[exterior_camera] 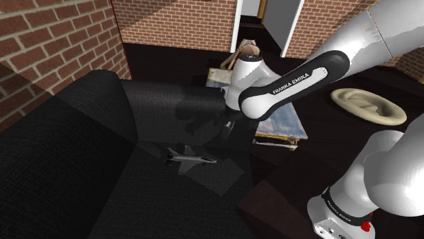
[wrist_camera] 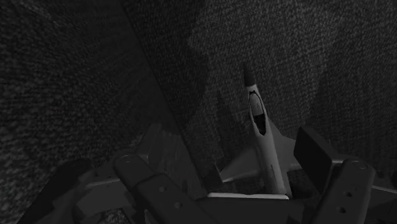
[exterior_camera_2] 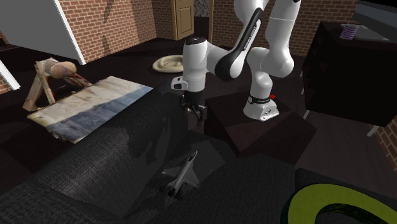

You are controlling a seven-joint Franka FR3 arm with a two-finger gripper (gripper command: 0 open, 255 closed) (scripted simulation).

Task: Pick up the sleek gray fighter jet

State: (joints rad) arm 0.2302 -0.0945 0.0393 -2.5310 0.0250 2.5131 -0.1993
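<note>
Shoulder view: the grey fighter jet [exterior_camera: 189,159] lies flat on the dark sofa [exterior_camera: 81,170] seat, lower centre of frame. The black gripper [exterior_camera: 228,126] hangs above and to the right of it, not touching. Second exterior view: the gripper [exterior_camera_2: 196,113] is at centre frame, pointing down with its fingers spread. The jet [exterior_camera_2: 183,173] is below it at lower centre, apart from it. Wrist view: the fingers [wrist_camera: 331,172] stand wide and hold nothing. The jet [wrist_camera: 264,137] lies on the cushion beyond them, nearer the right finger. A painted canvas [exterior_camera_2: 89,105] lies on the floor at the second exterior view's left.
</note>
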